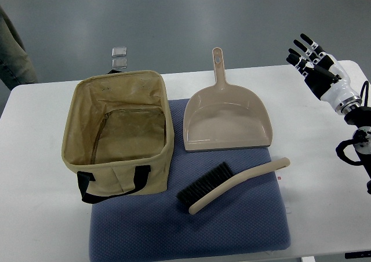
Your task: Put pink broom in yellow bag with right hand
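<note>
We list first the white table (40, 157), seen steeply from above, with a blue-grey mat (232, 221) spread over its near middle.

On the mat's left part sits the bag (119, 137) — tan-yellow cloth, box-shaped, open at the top and upright. Its inside shows only the lining. A black strap handle (110, 186) hangs on its near wall. The bag overlaps the mat's left edge, so part of it rests on bare table.

Just right of the bag lies the dustpan (226, 120), beige-pink, flat on the mat's far edge, its handle pointing away from us and reaching onto the table.

The broom (232, 184) lies on the mat, near of the dustpan and apart from it — a short hand brush with a curved beige-pink handle and dark bristles. The bristle end points toward the bag; the handle tip reaches the mat's right edge. It lies outside the bag, and nothing touches it.

We note the right hand (316, 62) at the table's far right, well apart from the broom. Its black fingers (301, 44) are spread and extended, and it holds nothing.

Two small grey squares (119, 57) lie on the floor beyond the table. A piece of clothing (13, 56) shows at the left edge.
</note>
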Available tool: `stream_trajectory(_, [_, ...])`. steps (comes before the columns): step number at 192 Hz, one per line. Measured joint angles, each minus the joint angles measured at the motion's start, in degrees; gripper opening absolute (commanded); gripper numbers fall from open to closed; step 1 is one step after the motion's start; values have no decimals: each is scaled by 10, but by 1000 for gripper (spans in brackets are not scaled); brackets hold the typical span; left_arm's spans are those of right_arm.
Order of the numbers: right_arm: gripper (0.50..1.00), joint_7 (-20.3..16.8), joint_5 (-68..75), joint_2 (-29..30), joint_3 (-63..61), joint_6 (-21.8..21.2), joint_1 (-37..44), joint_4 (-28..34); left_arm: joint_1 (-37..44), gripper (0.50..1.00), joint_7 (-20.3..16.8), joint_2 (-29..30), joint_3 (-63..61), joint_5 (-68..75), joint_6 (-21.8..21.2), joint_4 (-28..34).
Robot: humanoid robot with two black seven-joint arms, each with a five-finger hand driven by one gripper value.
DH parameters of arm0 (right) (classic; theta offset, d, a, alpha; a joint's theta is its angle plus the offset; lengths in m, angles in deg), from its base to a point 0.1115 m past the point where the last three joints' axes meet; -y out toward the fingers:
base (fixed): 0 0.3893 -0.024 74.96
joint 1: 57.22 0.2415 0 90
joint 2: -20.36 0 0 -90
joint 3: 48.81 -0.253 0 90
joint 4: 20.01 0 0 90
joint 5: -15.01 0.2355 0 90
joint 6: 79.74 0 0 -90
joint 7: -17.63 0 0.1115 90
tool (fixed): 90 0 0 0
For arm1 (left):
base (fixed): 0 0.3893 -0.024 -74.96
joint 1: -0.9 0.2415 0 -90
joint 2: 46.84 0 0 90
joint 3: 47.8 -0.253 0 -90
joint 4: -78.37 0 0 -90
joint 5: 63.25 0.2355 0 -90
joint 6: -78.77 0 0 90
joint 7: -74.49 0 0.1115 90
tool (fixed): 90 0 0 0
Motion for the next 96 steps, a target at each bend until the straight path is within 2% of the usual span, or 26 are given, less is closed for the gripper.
stream_trajectory(96, [928,0,2,6,-17,-3,-1,0,0,1000,0,0,0,0,0,0])
